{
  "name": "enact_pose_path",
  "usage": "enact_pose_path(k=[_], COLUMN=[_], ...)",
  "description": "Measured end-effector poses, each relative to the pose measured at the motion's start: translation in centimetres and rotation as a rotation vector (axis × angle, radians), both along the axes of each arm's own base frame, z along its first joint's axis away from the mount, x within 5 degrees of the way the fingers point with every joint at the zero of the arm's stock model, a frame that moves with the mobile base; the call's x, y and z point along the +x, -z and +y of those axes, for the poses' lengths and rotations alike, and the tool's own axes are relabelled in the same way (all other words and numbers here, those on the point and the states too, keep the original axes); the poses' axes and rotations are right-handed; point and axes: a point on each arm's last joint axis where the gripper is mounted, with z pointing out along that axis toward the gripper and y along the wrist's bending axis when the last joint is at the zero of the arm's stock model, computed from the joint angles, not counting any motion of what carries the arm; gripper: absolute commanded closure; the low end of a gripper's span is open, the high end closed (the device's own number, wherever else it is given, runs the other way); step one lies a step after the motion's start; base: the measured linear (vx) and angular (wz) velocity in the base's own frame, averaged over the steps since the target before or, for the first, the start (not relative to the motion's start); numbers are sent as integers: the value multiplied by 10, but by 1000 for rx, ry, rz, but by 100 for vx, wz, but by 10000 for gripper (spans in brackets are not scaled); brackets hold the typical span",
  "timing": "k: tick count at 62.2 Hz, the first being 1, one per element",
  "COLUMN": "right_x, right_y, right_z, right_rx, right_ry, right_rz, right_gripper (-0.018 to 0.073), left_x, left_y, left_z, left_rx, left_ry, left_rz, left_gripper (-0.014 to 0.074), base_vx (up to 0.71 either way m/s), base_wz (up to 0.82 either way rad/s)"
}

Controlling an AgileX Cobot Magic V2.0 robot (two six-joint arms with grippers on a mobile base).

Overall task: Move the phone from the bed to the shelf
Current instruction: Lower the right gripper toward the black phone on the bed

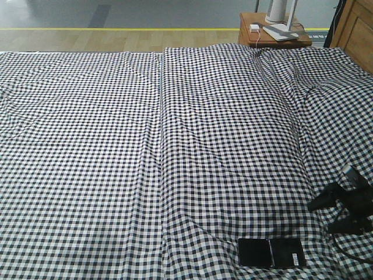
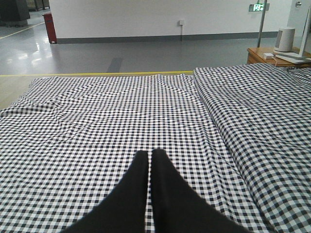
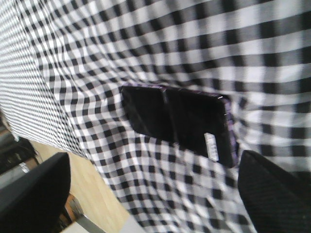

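Right fingers [image 3: 34, 194]: spread wide apart, nothing between them, not touching anything.
Left fingers [image 2: 167, 194]: tips pressed together, nothing held.
Right gripper [image 3: 153, 158]: low over the fabric, pointed at the phone [image 1: 271, 252]; clear gap to it on both sides.
Left gripper [image 2: 149, 154]: over the bed [image 1: 87, 146], left of the lengthwise seam [image 1: 160, 146], well apart from the phone.
Phone position: flat on the bed, right of the seam, close to the mattress's near edge, just beside the right gripper in the front view.
Phone detail: glossy black face up, crease [image 3: 168, 116] across the middle, white sticker [image 3: 212, 145] near one end, pinkish rim.
Bed: black-and-white check, lightly wrinkled.
Side table [image 1: 274, 36]: brown, past the far right corner of the bed, white items on top.
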Motion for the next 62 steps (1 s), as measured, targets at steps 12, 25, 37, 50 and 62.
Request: enact_pose_path(k=[12, 25, 37, 50, 62], right_x=[-9, -16, -24, -27, -23], right_y=[19, 46, 70, 80, 79], right_z=[-5, 3, 10, 13, 14], right_rx=[24, 83, 118, 142, 155], right_ry=[-37, -39, -35, -23, 2], right_rz=[-38, -44, -17, -24, -62], right_gripper=[-81, -71, -57, -50, -45], left_x=[0, 0, 0, 0, 0], left_y=[0, 0, 0, 0, 0], left_z=[0, 0, 0, 0, 0], left_rx=[0, 0, 0, 0, 0], left_ry=[0, 0, 0, 0, 0], left_rz=[0, 0, 0, 0, 0], left_gripper=[595, 595, 595, 595, 595], base_vx=[0, 0, 0, 0, 0], base_wz=[0, 0, 0, 0, 0])
